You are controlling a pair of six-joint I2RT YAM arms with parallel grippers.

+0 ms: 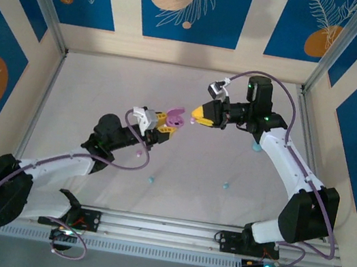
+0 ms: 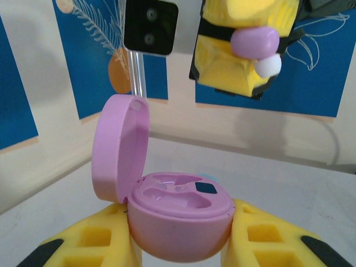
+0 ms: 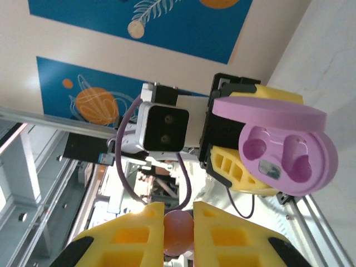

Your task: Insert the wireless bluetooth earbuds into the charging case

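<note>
Pink earbud (image 2: pixel 254 41) hovering near case (image 2: pixel 178 219)
right gripper (image 1: pixel 198 115) is clamping it, left gripper (image 1: pixel 169 124) at 8 o'clock is clamping the case; needs socket alignment

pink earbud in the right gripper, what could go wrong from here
1. The pink earbud is pinched near the fingertips of the right gripper, in midair; a slip might drop it onto the table.
2. The left gripper holds the pink charging case by its rounded base; pressing in could tilt it.
3. The open lid stands upright beside the empty wells; the yellow fingers could knock it.
</note>
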